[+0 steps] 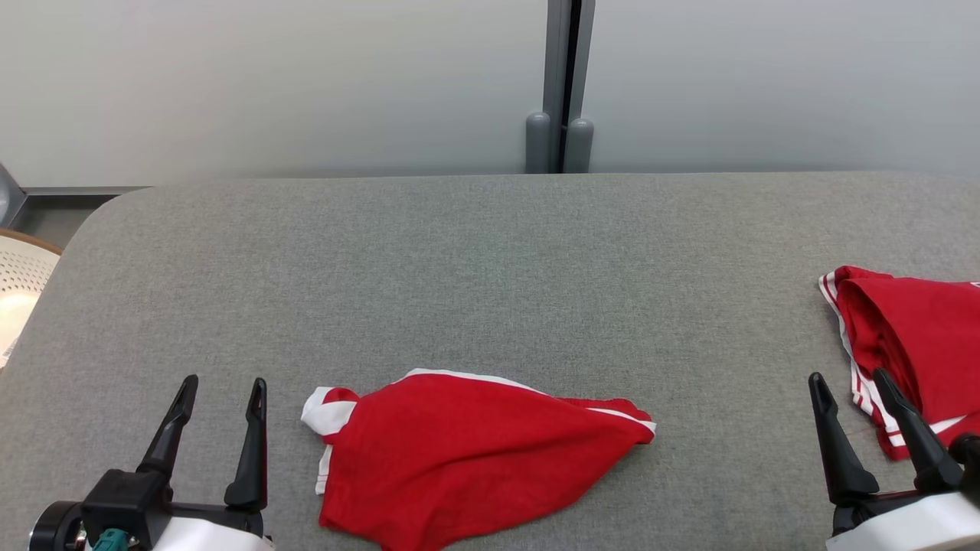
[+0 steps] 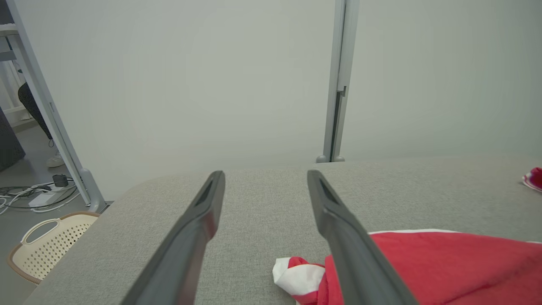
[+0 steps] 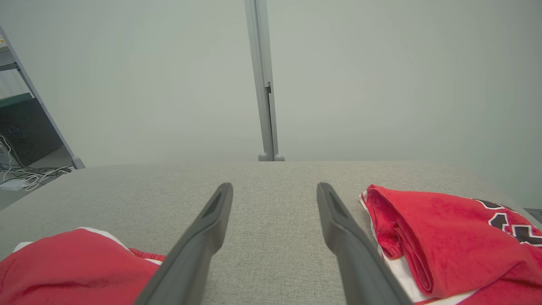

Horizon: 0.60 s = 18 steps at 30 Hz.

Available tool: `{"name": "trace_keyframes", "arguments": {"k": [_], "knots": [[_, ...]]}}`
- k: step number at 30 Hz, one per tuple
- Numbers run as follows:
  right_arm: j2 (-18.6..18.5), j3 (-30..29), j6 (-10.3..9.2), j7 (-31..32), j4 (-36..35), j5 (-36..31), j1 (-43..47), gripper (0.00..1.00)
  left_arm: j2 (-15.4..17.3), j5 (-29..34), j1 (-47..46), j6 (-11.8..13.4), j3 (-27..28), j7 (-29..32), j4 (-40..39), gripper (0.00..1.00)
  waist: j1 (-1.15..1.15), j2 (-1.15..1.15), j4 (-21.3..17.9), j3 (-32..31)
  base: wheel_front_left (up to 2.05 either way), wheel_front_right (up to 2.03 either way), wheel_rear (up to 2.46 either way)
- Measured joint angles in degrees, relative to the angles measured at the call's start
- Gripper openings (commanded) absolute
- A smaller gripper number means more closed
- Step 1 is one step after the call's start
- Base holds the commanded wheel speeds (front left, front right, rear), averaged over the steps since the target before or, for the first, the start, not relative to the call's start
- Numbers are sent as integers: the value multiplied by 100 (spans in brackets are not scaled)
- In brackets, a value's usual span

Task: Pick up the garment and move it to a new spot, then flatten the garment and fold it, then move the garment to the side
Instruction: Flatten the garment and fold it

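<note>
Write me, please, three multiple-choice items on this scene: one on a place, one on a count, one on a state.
1. Where does the crumpled garment lie? A. near edge, middle B. far edge C. on the floor
2. How many red garments are on the table? A. one B. two C. three
3. The left gripper is: A. open, empty B. shut on cloth C. shut, empty
Key: 1 A, it lies by the table's near edge; 2 B, a second garment lies at the right; 3 A, it gapes wide, holding nothing.
</note>
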Motion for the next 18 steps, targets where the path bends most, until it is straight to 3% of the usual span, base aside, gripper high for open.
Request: {"name": "trace_keyframes", "arguments": {"k": [8,13,18], "knots": [[-38,324,0,127,288,-15,26,100,1,20,-171,-33,-93,54,-25,100,0,0,82,144,0,0,0],[56,999,0,143,1123,92,14,100,-78,44,-477,-152,-211,9,58,100,0,0,250,394,0,0,0],[144,1191,-1,-170,2003,93,-538,100,-187,48,-731,-270,-278,-69,205,100,0,0,464,673,0,0,0]]}}
